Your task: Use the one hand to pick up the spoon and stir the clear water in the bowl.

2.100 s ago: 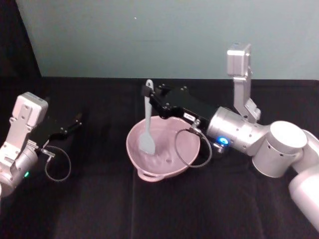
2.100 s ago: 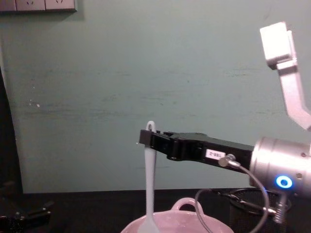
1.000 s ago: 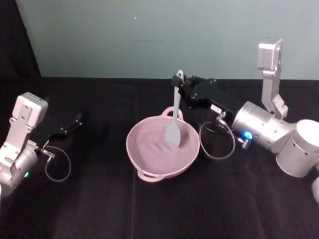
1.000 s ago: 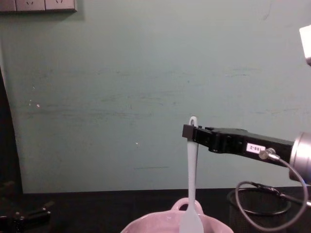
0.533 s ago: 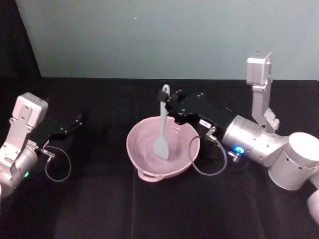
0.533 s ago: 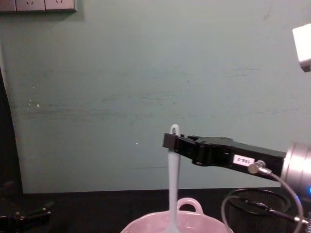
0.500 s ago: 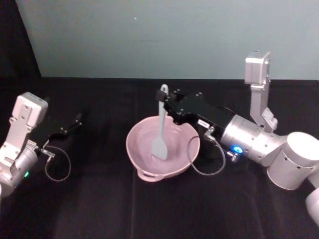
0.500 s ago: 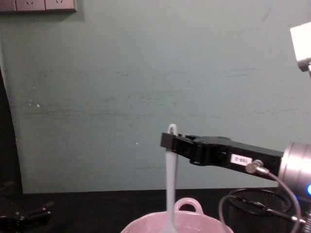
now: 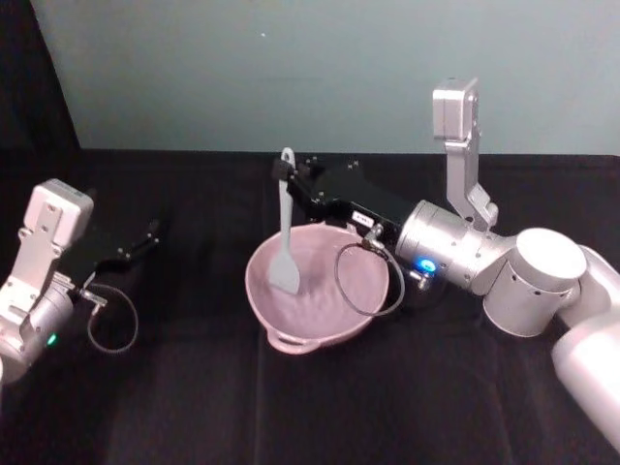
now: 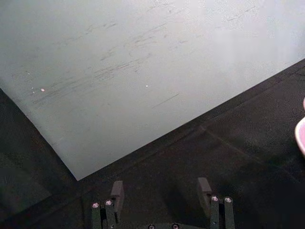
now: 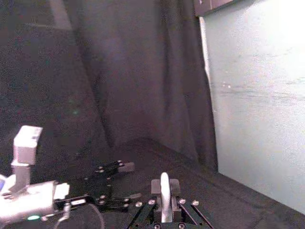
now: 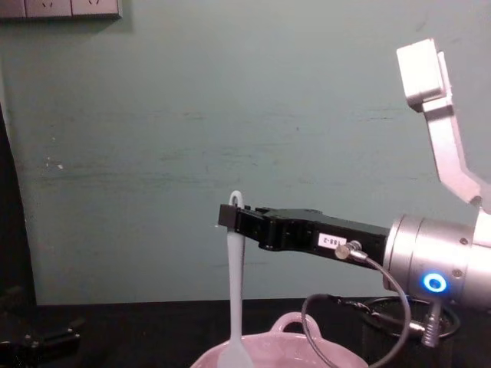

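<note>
Over pink bowl (image 9: 310,312): my right gripper (image 9: 287,176) pinching white spoon (image 9: 285,242) handle, blade dipped; pickup done, I judge stirring underway. Left gripper (image 9: 145,238) parked, spread.

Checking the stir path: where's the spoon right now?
Head view: the spoon stands upright in the bowl, left of centre, handle top pinched by the right gripper.

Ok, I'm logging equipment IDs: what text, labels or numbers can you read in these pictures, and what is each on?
White label on the right gripper, which holds the spoon: dark characters, roughly "188-2".
No other text: none on the bowl or on the left gripper, idle at the table's left.
</note>
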`<state>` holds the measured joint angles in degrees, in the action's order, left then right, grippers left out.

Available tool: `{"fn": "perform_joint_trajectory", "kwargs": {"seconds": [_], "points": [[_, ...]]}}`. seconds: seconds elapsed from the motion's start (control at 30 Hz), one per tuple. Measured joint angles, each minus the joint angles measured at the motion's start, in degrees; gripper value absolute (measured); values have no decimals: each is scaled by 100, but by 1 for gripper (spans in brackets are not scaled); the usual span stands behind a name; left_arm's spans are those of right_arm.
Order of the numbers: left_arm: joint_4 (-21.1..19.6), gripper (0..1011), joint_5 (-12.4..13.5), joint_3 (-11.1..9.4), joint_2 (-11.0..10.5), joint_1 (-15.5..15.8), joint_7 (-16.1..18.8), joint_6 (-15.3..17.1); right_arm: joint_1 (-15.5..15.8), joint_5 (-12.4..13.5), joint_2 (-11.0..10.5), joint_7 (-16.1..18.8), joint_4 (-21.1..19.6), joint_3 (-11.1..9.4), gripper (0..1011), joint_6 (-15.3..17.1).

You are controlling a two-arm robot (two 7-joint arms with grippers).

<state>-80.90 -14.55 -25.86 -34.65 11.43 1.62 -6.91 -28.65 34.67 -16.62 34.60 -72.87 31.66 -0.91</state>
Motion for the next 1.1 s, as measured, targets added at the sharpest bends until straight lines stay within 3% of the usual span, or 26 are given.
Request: {"fn": "perform_joint_trajectory", "kwargs": {"seconds": [0.23, 0.43, 0.77, 1.1], "points": [[0, 1011, 0, 0, 0, 0, 0, 0, -206, -71, 62, -41, 339, -106, 116, -83], [0, 1011, 0, 0, 0, 0, 0, 0, -127, -68, -61, -133, 279, -266, 116, -94], [0, 1011, 0, 0, 0, 0, 0, 0, 404, -28, -460, -301, -422, -510, 116, -18], [0, 1011, 0, 0, 0, 0, 0, 0, 744, -27, -599, -340, -920, -463, 116, 75]]}}
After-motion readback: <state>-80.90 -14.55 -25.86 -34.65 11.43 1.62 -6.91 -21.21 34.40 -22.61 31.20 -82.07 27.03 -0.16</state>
